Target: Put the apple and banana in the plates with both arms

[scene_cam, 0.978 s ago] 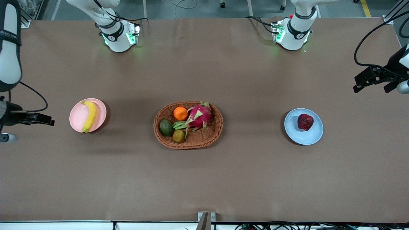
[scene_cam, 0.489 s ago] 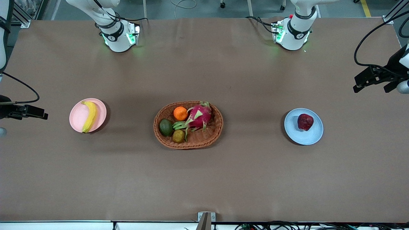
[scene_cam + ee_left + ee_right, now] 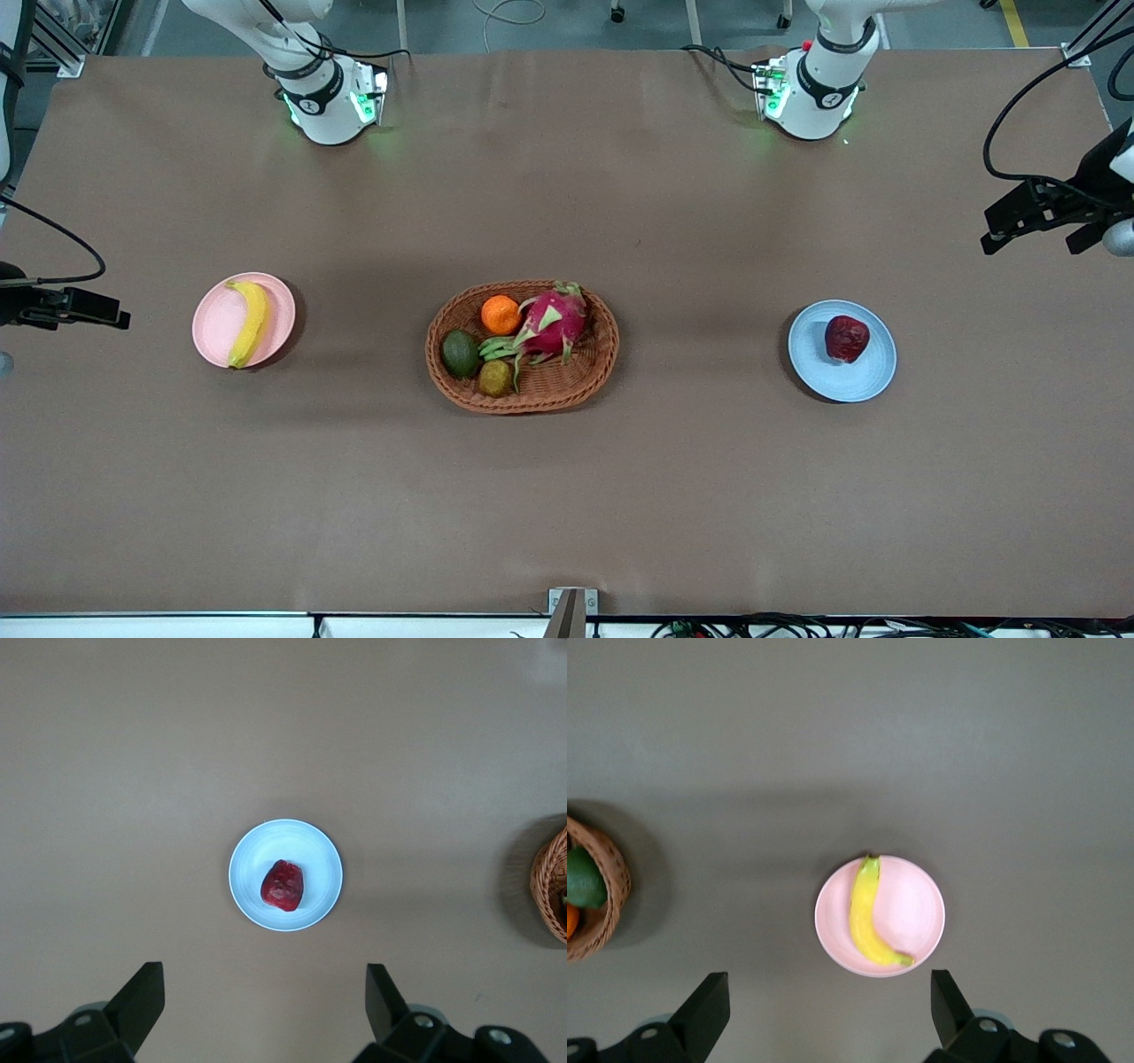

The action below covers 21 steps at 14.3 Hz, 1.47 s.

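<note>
Bench (image 3: 567, 496): flat, matte brown sheet, faint creases.

Banana (image 3: 250, 322): long, curved, smooth bright yellow, dark tips. Lies on the pink plate (image 3: 213, 330), spanning almost its full width, toward the right arm's end of the bench. Plate is round, shallow, plain, pale pink, matte.

Apple (image 3: 847, 338): small, roundish, dull maroon, skin slightly bumpy. Sits on the blue plate (image 3: 842, 377), off centre toward the rim farther from the front camera. Plate is the same round shallow shape, light blue, toward the left arm's end of the bench.

Basket (image 3: 580, 383): oval, woven brown wicker, mid-bench between the two plates, well apart from both. Holds an orange (image 3: 500, 314), a pink dragon fruit (image 3: 554, 322) with green scales, a dark green avocado (image 3: 461, 353) and a small olive-brown round fruit (image 3: 495, 377).

Right hand (image 3: 826, 1010): black, angular fingers spread wide, holding nothing, up in the air over bare bench by the pink plate.

Left hand (image 3: 264, 1003): black fingers likewise wide apart and empty, up over bare bench by the blue plate.
</note>
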Motion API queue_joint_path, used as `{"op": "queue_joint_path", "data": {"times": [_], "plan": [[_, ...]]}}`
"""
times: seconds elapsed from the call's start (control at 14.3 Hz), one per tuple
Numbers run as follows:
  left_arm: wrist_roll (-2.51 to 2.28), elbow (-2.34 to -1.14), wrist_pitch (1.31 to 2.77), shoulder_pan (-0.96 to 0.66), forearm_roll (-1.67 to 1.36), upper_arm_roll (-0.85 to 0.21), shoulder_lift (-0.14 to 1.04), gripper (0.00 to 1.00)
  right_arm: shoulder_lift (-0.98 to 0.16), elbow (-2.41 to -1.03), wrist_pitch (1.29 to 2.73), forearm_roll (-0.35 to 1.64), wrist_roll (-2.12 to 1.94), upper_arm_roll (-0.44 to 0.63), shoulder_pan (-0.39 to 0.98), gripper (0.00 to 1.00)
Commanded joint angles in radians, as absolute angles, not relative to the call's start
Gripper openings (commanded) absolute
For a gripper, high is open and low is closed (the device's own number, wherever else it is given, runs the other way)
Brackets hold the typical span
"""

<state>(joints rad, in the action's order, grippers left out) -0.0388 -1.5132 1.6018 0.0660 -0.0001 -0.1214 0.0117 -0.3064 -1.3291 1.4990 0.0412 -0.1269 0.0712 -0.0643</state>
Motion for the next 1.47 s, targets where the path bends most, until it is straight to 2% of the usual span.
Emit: {"op": "queue_joint_path", "data": {"times": [0.0, 0.49, 0.77, 1.12, 1.4], "plan": [[-0.026, -1.499, 1.575, 0.072, -0.012, -0.124, 0.006, 1.0, -0.27, -1.321, 1.448, 0.034, -0.132, 0.067, -0.051, 1.0], [-0.026, -1.499, 1.575, 0.074, -0.014, -0.124, 0.006, 1.0, -0.233, -1.328, 1.425, 0.031, -0.132, 0.067, -0.025, 1.0], [-0.026, -1.497, 1.575, 0.074, -0.014, -0.124, 0.006, 1.0, -0.201, -1.33, 1.416, -0.024, -0.129, 0.087, 0.038, 1.0], [-0.026, -1.497, 1.575, 0.074, -0.015, -0.123, 0.006, 1.0, -0.175, -1.341, 1.388, -0.025, -0.129, 0.086, 0.035, 1.0], [-0.028, -1.497, 1.575, 0.074, -0.015, -0.124, 0.006, 1.0, -0.092, -1.414, 1.388, -0.006, -0.129, 0.075, -0.021, 1.0]]}}
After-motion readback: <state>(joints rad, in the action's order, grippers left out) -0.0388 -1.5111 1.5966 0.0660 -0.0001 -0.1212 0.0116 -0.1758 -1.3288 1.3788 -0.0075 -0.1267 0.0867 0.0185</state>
